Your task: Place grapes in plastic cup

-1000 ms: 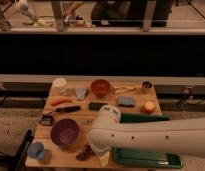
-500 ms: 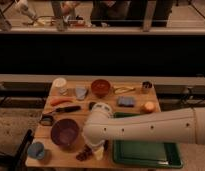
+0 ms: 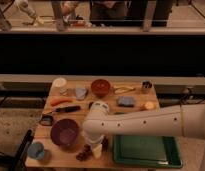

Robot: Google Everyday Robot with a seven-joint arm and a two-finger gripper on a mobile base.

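The grapes (image 3: 84,153), a small dark reddish-purple bunch, lie near the front edge of the wooden table (image 3: 56,160), just right of the purple bowl (image 3: 64,132). My gripper (image 3: 99,147) hangs from the white arm that reaches in from the right, and it is directly beside and above the right end of the bunch. A light blue cup (image 3: 36,150) stands at the table's front left corner, left of the grapes. A white cup (image 3: 59,83) stands at the back left.
A green tray (image 3: 146,151) lies at the front right, under the arm. A red bowl (image 3: 100,87), a carrot (image 3: 61,100), a black-handled tool (image 3: 68,108), a blue sponge (image 3: 127,101), an orange fruit (image 3: 149,105) and a metal cup (image 3: 146,87) fill the back half.
The gripper has come down next to the grapes. The grapes have not moved.
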